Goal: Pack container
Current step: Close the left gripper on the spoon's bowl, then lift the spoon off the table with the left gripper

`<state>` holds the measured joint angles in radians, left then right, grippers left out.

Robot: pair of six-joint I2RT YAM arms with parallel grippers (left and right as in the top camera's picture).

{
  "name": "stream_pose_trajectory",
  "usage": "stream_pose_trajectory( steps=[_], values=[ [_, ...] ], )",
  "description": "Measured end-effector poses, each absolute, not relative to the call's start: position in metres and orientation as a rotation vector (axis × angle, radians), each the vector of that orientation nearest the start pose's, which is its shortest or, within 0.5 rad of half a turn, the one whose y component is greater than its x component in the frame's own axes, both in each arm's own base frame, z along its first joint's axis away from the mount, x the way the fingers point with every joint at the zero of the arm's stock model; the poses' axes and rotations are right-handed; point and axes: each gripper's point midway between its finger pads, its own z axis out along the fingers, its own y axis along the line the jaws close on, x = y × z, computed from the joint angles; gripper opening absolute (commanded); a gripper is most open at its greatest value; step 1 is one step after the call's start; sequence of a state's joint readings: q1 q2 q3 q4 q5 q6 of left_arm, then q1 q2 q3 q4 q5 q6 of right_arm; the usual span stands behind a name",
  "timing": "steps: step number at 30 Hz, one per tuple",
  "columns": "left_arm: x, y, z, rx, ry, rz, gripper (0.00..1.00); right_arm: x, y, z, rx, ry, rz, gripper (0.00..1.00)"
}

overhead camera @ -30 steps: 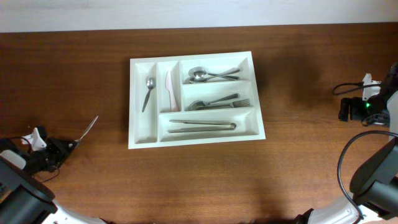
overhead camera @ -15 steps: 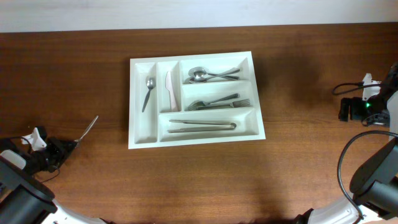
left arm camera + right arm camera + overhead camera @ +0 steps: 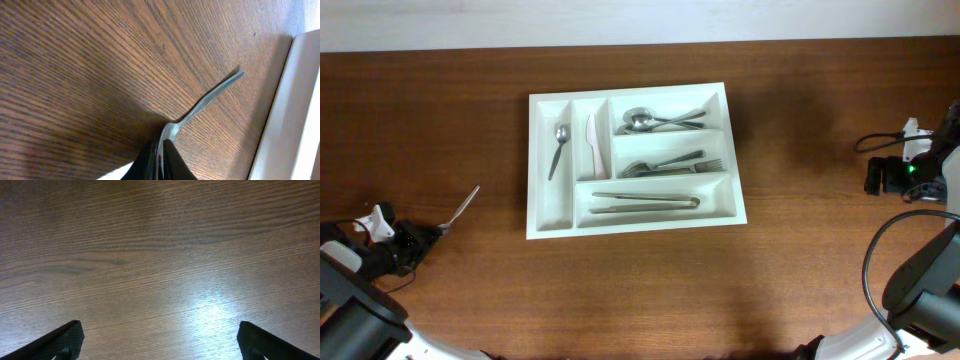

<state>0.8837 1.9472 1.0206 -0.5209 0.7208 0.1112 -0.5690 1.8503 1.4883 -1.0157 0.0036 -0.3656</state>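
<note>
The large white rectangular plastic cutlery tray (image 3: pixel 548 205) lies mid-worktop (image 3: pixel 800 260), nearer the far edge, with cutlery in all five compartments. It looks mostly packed. One slim metal utensil (image 3: pixel 210 97) is not yet in; near the left edge, the left claw (image 3: pixel 161 150) is clenched on it. The right claw (image 3: pixel 160 330) stands released, empty.

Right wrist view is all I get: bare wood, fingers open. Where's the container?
Observer: Overhead shows the container mid-table, well to your left, with cutlery in all five compartments.
Operator: Left arm busy?
Observer: Left gripper is shut on one end of a metal utensil, with the handle pointing toward the container.
Operator: Touching the tray?
Observer: No, the utensil is off the container's left side, with bare wood between them.
</note>
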Motion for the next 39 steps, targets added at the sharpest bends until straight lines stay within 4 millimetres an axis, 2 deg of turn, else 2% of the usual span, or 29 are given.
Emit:
stream_pose_trajectory(
  steps=[6, 11, 23, 39],
  values=[
    [0.302, 0.189, -0.004, -0.918, 2.417, -0.78, 0.08, 0.329, -0.211, 0.095, 0.3, 2.953, -0.134, 0.99],
    [0.302, 0.189, -0.004, -0.917, 2.415, -0.782, 0.02, 0.329, -0.211, 0.095, 0.301, 2.953, -0.134, 0.99],
    [0.305, 0.19, -0.002, -0.902, 2.402, -0.782, 0.02, 0.329, -0.211, 0.095, 0.301, 2.953, -0.134, 0.99],
    [0.334, 0.188, 0.026, -0.776, 2.211, -0.91, 0.02, 0.329, -0.211, 0.095, 0.301, 2.953, -0.134, 0.99]
  ],
)
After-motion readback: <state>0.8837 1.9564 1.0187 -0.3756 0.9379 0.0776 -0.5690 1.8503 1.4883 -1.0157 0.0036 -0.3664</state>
